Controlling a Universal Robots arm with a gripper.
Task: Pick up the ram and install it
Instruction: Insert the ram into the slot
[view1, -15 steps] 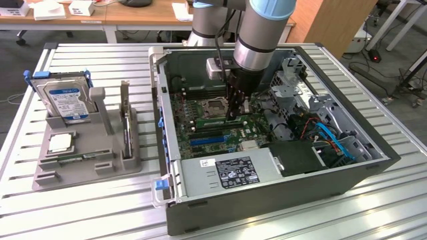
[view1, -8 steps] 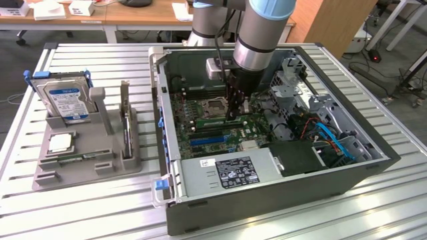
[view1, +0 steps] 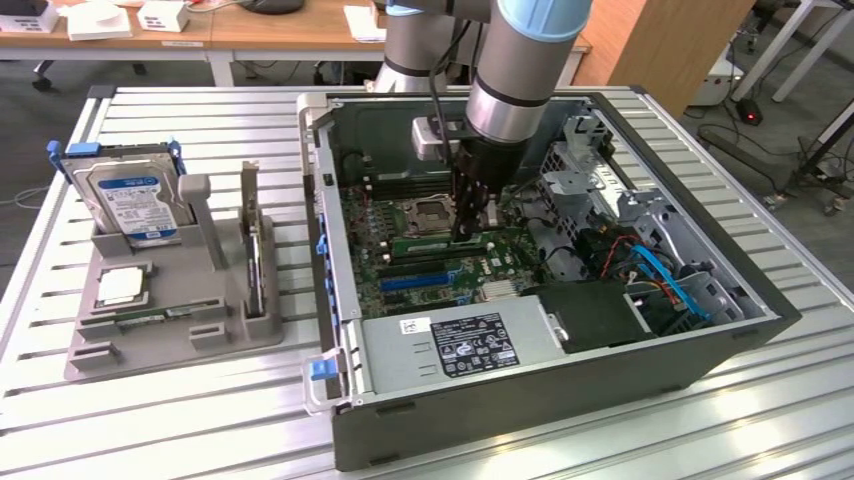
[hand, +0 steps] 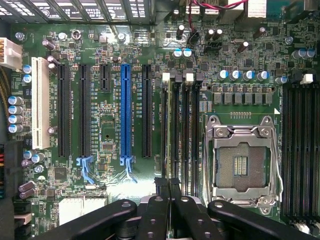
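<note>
The ram (hand: 172, 130) is a thin green stick seen edge-on, standing in a memory slot of the motherboard (hand: 110, 135) beside the processor socket (hand: 240, 165). My gripper (hand: 168, 184) is shut on its top edge, the two black fingers (hand: 161, 186) pressed together over it. In the exterior view the gripper (view1: 467, 236) reaches straight down into the open computer case (view1: 747, 300). There the ram (view1: 424, 243) shows as a green strip running from the fingers toward the exterior view's left.
A grey holder (view1: 174, 320) at the exterior view's left carries a hard drive (view1: 134, 195) and a square silver chip (view1: 120, 287). Inside the case are the power supply (view1: 454, 345), blue cables (view1: 667, 275) and a drive cage (view1: 587, 150). A blue expansion slot (hand: 125, 115) lies near the memory slots.
</note>
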